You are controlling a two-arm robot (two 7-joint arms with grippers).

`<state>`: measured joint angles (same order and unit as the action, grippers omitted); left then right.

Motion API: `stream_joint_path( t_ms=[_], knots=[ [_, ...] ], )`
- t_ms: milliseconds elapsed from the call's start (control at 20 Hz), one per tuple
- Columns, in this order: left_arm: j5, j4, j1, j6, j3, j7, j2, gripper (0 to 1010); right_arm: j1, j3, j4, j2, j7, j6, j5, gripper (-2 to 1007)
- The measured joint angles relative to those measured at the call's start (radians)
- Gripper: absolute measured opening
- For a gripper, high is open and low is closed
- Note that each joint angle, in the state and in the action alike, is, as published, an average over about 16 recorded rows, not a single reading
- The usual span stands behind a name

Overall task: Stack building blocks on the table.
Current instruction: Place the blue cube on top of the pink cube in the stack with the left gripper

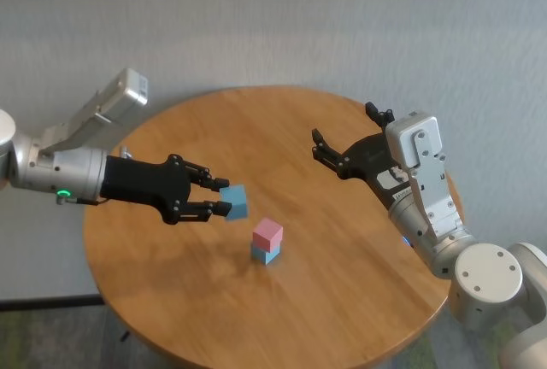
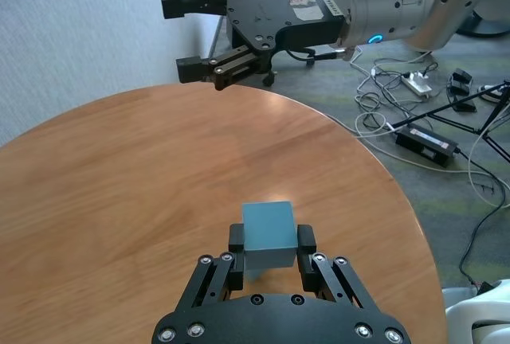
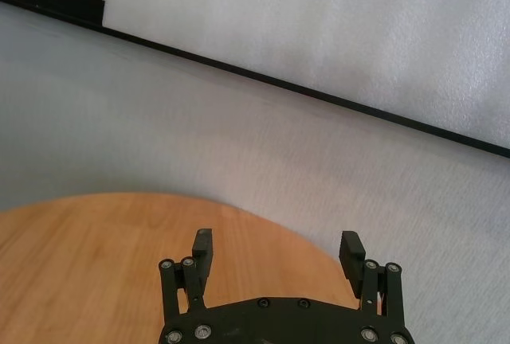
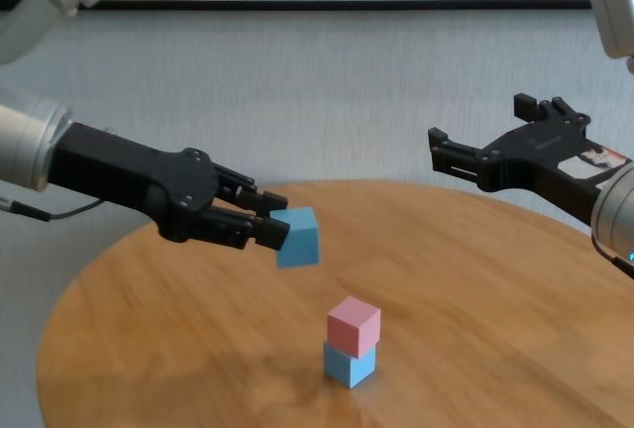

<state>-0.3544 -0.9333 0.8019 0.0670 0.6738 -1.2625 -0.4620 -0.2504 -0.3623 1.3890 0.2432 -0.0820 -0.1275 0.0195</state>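
Above the left half of the round wooden table point(image 1: 342, 301), the left gripper point(image 1: 224, 199) hangs in the air with its jaws clamped on a light blue cube point(image 1: 235, 202). The left wrist view shows the two pads pressed on opposite side faces of that cube point(image 2: 268, 235), leaving its lower face clear, which suits setting it down flat on something. In the chest view the held cube point(image 4: 298, 237) sits well clear of the tabletop and is a little tilted.

Near the table's middle, just right of and nearer than the held cube, stands a two-block stack: a pink cube point(image 1: 267, 232) resting on a second light blue cube point(image 1: 267, 254). The chest view shows the pink one point(image 4: 354, 325) turned slightly against the blue one point(image 4: 350, 364) under it, so the top face is a small, skewed target.

Judgement: the carried cube is raised high enough to pass over the stack, and is meant as the third tier. It is not yet over the pink cube. It needs levelling and centring before release, or it may slide off or topple the stack.

Over the far right of the table, the right gripper point(image 1: 344, 142) is held up, well apart from the stack, jaws spread wide and holding nothing. The right wrist view shows open space between its fingers point(image 3: 202, 246). It looks parked out of the way.
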Motion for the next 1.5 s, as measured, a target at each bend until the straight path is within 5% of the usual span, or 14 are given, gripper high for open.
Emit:
stream_joint_path(
  t_ms=[600, 1500],
  knots=[
    [0.009, 0.067, 0.034, -0.012, 0.054, 0.034, 0.063, 394, 0.0, 0.0, 0.0, 0.0, 0.0, 0.0, 0.0, 1005],
    [0.012, 0.204, 0.079, 0.057, 0.117, 0.05, 0.128, 394, 0.0, 0.0, 0.0, 0.0, 0.0, 0.0, 0.0, 1005]
  ],
)
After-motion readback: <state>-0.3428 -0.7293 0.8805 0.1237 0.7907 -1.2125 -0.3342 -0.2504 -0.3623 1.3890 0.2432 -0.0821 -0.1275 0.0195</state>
